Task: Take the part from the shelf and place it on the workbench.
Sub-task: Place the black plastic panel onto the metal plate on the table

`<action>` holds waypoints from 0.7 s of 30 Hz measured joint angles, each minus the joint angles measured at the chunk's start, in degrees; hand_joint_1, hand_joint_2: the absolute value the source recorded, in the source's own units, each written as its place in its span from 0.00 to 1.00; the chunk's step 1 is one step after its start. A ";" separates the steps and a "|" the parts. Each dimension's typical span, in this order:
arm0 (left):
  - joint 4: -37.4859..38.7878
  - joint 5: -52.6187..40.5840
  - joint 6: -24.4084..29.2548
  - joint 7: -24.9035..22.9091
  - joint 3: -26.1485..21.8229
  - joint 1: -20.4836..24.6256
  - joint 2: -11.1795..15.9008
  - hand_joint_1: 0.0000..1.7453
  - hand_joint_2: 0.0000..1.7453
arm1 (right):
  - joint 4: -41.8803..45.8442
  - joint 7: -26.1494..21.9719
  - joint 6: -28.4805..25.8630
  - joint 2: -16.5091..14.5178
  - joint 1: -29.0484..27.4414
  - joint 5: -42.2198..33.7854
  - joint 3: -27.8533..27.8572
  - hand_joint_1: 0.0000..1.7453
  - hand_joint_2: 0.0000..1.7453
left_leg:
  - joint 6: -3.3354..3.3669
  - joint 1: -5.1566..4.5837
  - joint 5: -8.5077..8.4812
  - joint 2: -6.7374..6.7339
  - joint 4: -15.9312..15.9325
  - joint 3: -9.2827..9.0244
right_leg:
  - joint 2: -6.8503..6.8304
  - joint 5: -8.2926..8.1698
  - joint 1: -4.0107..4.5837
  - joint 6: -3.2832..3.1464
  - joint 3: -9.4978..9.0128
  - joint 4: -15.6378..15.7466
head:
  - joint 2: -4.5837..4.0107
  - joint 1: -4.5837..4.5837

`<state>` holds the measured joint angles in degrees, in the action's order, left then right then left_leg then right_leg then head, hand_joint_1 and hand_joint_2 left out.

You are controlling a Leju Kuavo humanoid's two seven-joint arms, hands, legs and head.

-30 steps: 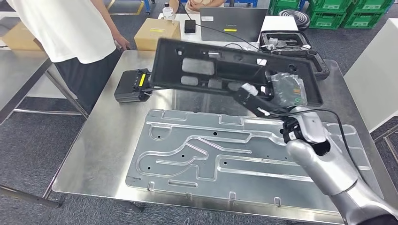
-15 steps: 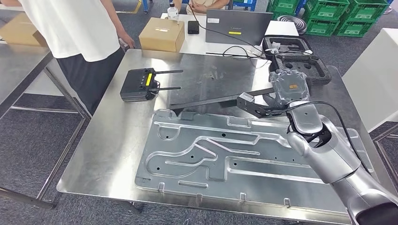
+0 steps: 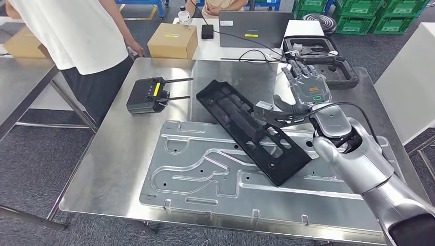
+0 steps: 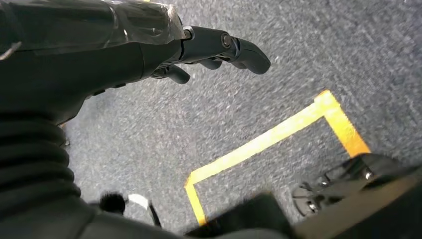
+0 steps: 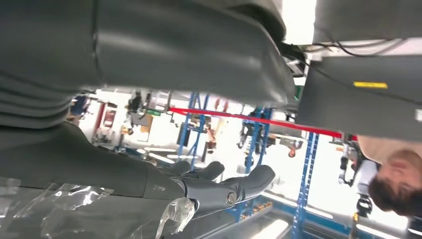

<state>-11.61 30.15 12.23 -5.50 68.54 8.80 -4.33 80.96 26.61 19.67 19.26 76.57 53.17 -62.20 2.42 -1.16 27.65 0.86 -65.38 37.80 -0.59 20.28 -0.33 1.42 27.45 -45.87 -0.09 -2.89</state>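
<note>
The long black plastic part (image 3: pixel 251 130) lies flat and slantwise on the large stamped metal plate (image 3: pixel 205 174) that covers the near part of the steel workbench (image 3: pixel 118 154). My right hand (image 3: pixel 305 89), wrapped in clear film, stands just past the part's far right edge with its fingers spread upward and nothing in it. I cannot tell whether the thumb touches the part's edge. In the right wrist view the right hand (image 5: pixel 199 186) has its fingers stretched out and holds nothing. My left hand (image 4: pixel 99 55) hangs over the grey carpet with straight, bare fingers.
A black remote controller (image 3: pixel 146 95) with two antennas lies at the bench's far left. An open black foam case (image 3: pixel 320 56) sits at the far right corner. Behind the bench are a cardboard box (image 3: pixel 173 38) and a laptop (image 3: pixel 254 28). A person (image 3: pixel 72 36) stands at the far left corner.
The black part has come down from tilted in my right hand to flat on the metal plate. My right hand has let go and spread its fingers upward.
</note>
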 joint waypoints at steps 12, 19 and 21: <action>0.01 0.89 -4.89 -0.88 -0.01 -0.72 0.49 0.00 0.00 | 2.99 0.95 -1.11 0.43 5.22 -11.65 -0.17 0.00 0.00 | 2.63 -0.26 -9.52 0.32 19.22 -8.97 | 0.56 2.36 0.57 1.09 1.63 -3.34 | 0.00 0.04; 0.02 2.53 -4.89 0.56 -0.19 -1.76 0.60 0.00 0.00 | 9.23 3.39 -1.64 2.97 6.79 -17.91 -0.16 0.00 0.00 | 3.10 -0.18 -9.93 0.22 19.27 -8.81 | 0.54 8.16 0.24 1.80 5.75 -16.96 | 0.00 0.07; 0.02 2.69 -4.89 0.83 -0.32 -1.88 0.62 0.00 0.00 | 11.03 3.89 -1.92 3.53 7.30 -19.16 -0.11 0.00 0.00 | 2.98 -0.36 -9.99 0.18 19.18 -8.84 | 0.36 3.86 0.31 1.41 0.80 -7.44 | 0.00 0.07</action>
<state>-11.58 32.85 7.34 -4.67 68.23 6.92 -3.72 91.98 30.49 17.75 22.78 83.86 34.02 -62.31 5.40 -1.52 17.66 1.04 -46.20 28.96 -0.23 24.14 -0.02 2.83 28.25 -53.31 -0.09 -2.82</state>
